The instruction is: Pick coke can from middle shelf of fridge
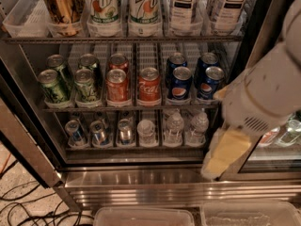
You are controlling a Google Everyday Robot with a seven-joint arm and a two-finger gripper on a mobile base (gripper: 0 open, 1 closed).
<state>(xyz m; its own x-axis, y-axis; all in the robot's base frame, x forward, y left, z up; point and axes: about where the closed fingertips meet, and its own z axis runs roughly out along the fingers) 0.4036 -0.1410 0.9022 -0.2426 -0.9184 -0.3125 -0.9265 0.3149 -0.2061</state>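
Well, the coke can (149,86) stands upright at the front of the middle shelf (127,108) in the fridge (141,182), untouched. The gripper (225,155) hangs well to the can's right and lower, outside the shelf, in front of the door frame. It is spread open; only one blurred yellowish piece shows beneath the white arm (263,93). Just left of the coke can is an orange-red can (117,84), and just right are Pepsi cans (179,83). The arm covers the shelf's right end.
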